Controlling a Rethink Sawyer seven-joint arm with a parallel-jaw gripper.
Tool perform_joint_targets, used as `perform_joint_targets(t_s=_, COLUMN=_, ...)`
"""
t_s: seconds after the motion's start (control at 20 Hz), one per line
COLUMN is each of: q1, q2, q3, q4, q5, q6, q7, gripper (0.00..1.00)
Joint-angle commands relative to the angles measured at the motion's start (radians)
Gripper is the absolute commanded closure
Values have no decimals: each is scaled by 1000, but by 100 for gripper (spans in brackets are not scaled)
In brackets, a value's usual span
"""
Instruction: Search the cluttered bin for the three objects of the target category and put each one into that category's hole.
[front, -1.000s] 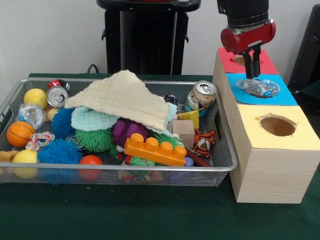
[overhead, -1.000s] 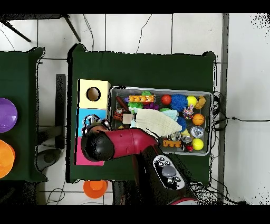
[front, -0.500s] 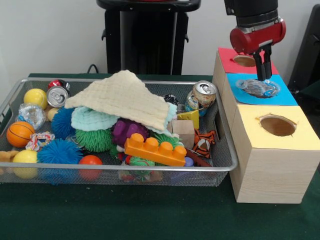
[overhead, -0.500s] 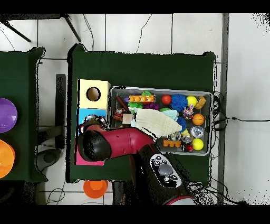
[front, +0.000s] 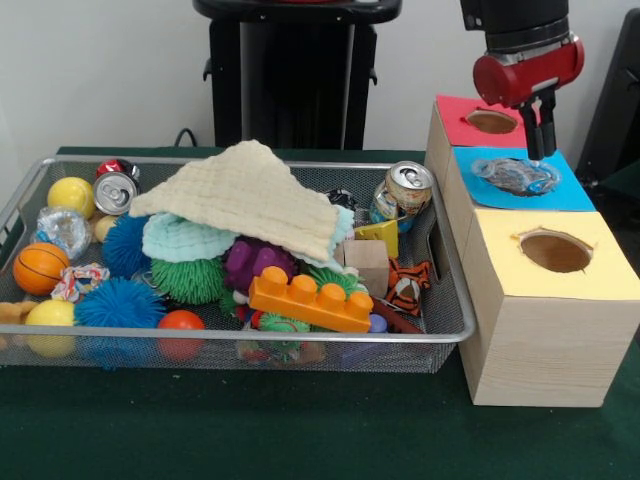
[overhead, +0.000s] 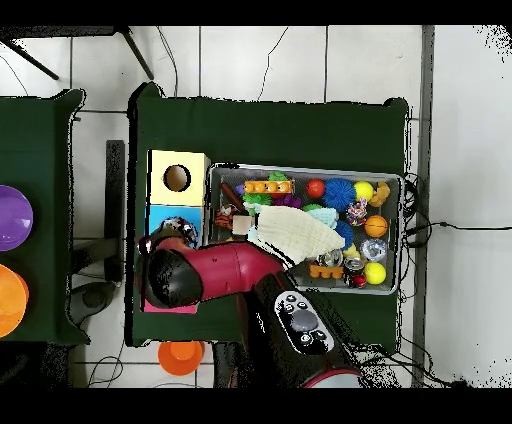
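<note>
my gripper (front: 539, 125) hangs above the box row, over the seam between the red top (front: 455, 128) and the blue top (front: 570, 195). the fingers read as one dark stem from the front, so i cannot tell how far the jaws stand apart; nothing is seen in them. just below and a little toward the yellow side, a crumpled clear plastic piece (front: 515, 175) lies on the blue top, over its hole, apart from my tips. the red hole (front: 492, 121) is beside me; the yellow hole (front: 555, 251) is well nearer the table's front.

beside the boxes, the wire bin (front: 455, 335) is heaped: a cream cloth (front: 245, 195) drapes the middle, a can (front: 402, 193) leans at the box-side corner, another can (front: 114, 192) at the far end, an orange block (front: 312, 299) in front, balls along the far side. from overhead my arm (overhead: 215, 275) covers the red and blue tops.
</note>
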Motion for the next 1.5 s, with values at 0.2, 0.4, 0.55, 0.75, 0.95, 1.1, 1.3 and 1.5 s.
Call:
perform_joint_targets(t_s=0.2, q1=31, q2=16, q3=-27, q4=0, q5=-20, q6=46, q7=133, gripper=100)
perform_joint_targets(t_s=0.4, q1=41, q2=10, q3=-52, q4=-7, q5=-29, q6=43, q7=130, gripper=100)
perform_joint_targets(t_s=0.55, q1=53, q2=8, q3=-72, q4=-12, q5=-33, q6=42, q7=130, gripper=100)
perform_joint_targets(t_s=0.75, q1=73, q2=0, q3=-107, q4=-17, q5=-38, q6=45, q7=130, gripper=100)
perform_joint_targets(t_s=0.95, q1=94, q2=-11, q3=-145, q4=-33, q5=-42, q6=54, q7=126, gripper=100)
perform_joint_targets(t_s=1.1, q1=112, q2=-13, q3=-178, q4=-45, q5=-45, q6=65, q7=123, gripper=100)
perform_joint_targets(t_s=1.3, q1=124, q2=-17, q3=-197, q4=-52, q5=-43, q6=56, q7=119, gripper=100)
perform_joint_targets(t_s=1.5, q1=133, q2=-10, q3=-211, q4=-59, q5=-43, q6=49, q7=116, gripper=100)
